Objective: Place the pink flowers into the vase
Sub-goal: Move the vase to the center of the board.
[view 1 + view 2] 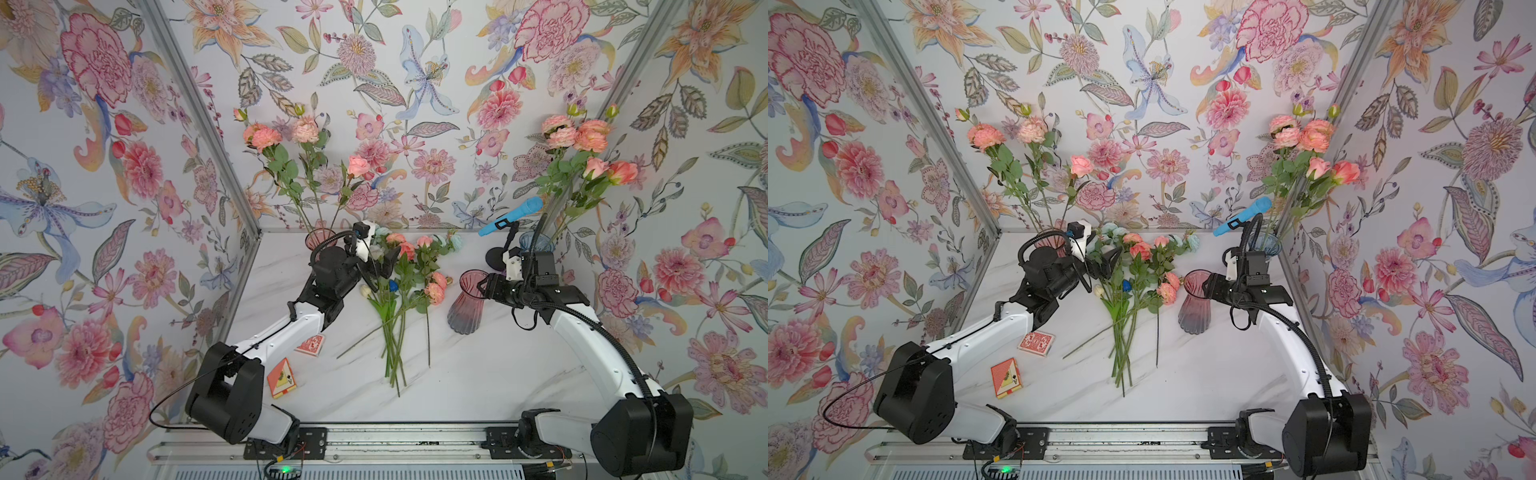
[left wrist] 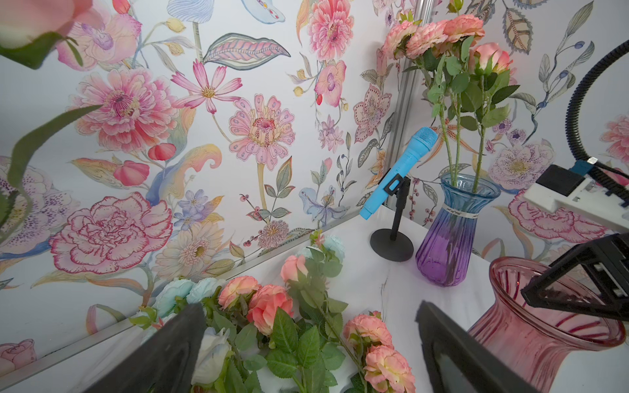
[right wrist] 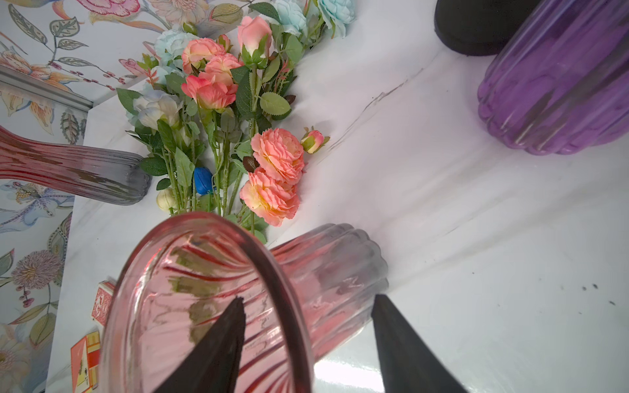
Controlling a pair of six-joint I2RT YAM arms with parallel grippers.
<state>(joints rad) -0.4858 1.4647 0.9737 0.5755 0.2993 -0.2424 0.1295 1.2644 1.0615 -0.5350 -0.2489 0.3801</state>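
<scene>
The pink flowers (image 1: 435, 287) (image 1: 1168, 287) (image 2: 269, 306) (image 3: 277, 156) lie mid-table in a loose bunch with white and pale blue blooms, stems pointing to the front. My left gripper (image 1: 384, 266) (image 1: 1108, 262) (image 2: 309, 311) hovers open high over the flower heads, holding nothing. To the right of the bunch stands the ribbed pink glass vase (image 1: 467, 305) (image 1: 1192, 305) (image 2: 544, 340) (image 3: 204, 289), with no stems in it. My right gripper (image 1: 482, 286) (image 1: 1209, 286) (image 3: 308, 297) straddles its rim, one finger inside and one outside, with a gap still showing.
A blue-purple vase (image 1: 536, 243) with pink flowers stands at the back right, beside a blue microphone (image 1: 511, 216) on a black stand. Another pink vase (image 1: 320, 239) with flowers is at the back left. A red card deck (image 1: 311, 344) and a card box (image 1: 282, 378) lie front left.
</scene>
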